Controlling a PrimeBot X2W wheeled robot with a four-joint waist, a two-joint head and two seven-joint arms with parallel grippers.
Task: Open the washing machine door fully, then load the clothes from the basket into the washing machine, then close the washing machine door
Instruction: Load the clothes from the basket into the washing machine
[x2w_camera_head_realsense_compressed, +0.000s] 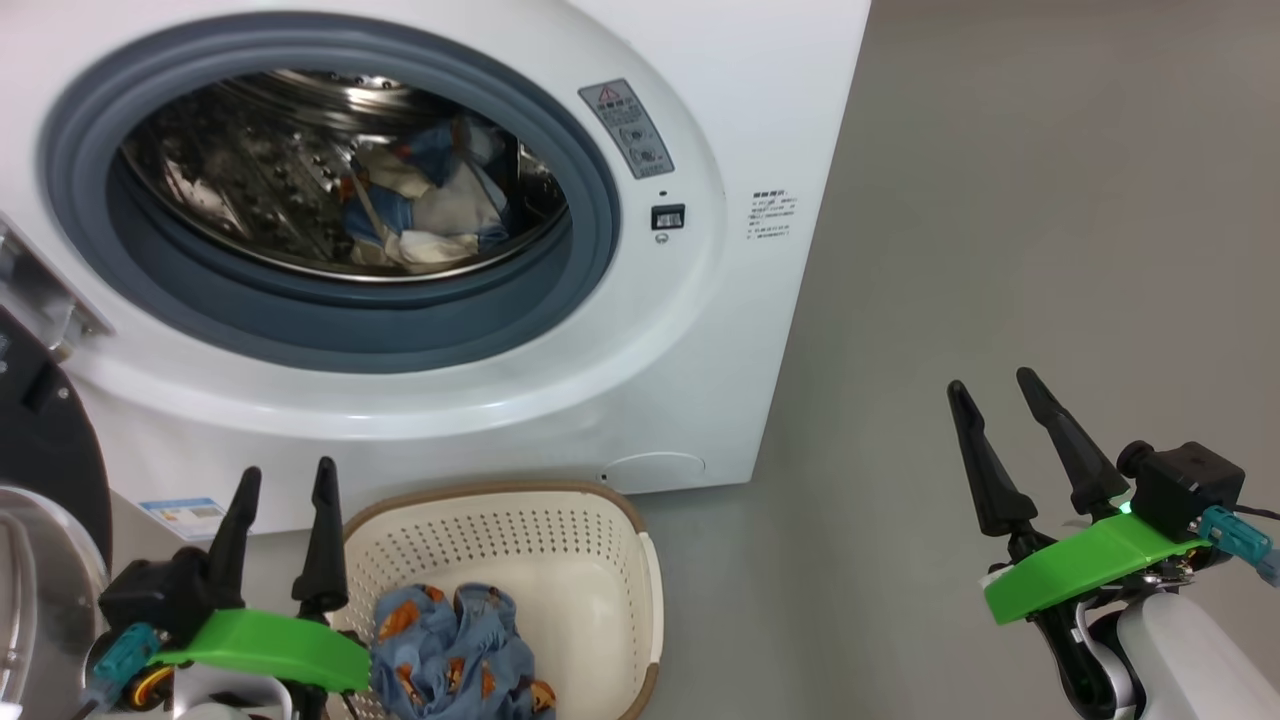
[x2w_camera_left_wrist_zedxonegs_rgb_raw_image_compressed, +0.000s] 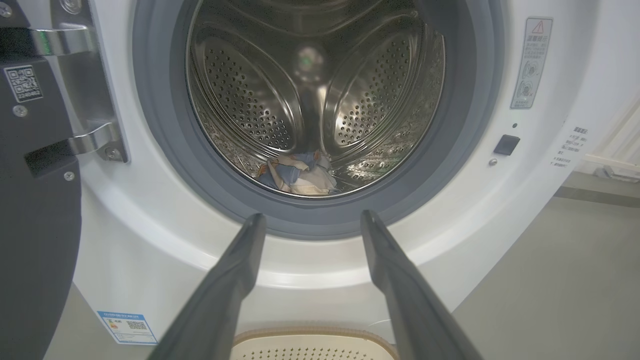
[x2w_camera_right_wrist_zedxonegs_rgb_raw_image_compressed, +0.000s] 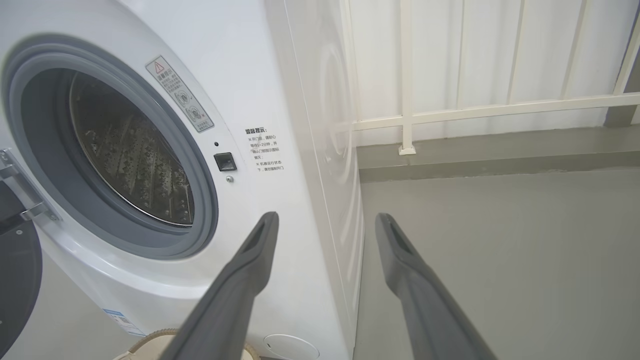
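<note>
A red-triangle warning sticker (x2w_camera_head_realsense_compressed: 627, 128) and illegible Chinese print (x2w_camera_head_realsense_compressed: 772, 215) were noted on the white washing machine (x2w_camera_head_realsense_compressed: 700, 60). Blue bear-print clothes (x2w_camera_head_realsense_compressed: 455, 650) were seen in the cream basket (x2w_camera_head_realsense_compressed: 560, 540) in front of it, more in the drum (x2w_camera_head_realsense_compressed: 250, 150). The left hand (x2w_camera_head_realsense_compressed: 287, 467) and right hand (x2w_camera_head_realsense_compressed: 992, 379) were held apart.

One washing machine (x2w_camera_head_realsense_compressed: 720, 300): white front-loader, grey gasket, perforated steel drum, mouth uncovered. One washing machine door (x2w_camera_head_realsense_compressed: 45, 440): round, glossy black, swung wide open on its metal hinge at the machine's left. One basket (x2w_camera_head_realsense_compressed: 590, 560): cream perforated plastic, brown rim, upright on the floor just before the machine. The clothes (x2w_camera_head_realsense_compressed: 450, 650): a light blue bundle with orange bears lying in the basket; a further blue-and-cream heap (x2w_camera_head_realsense_compressed: 430, 210) low in the drum.
</note>
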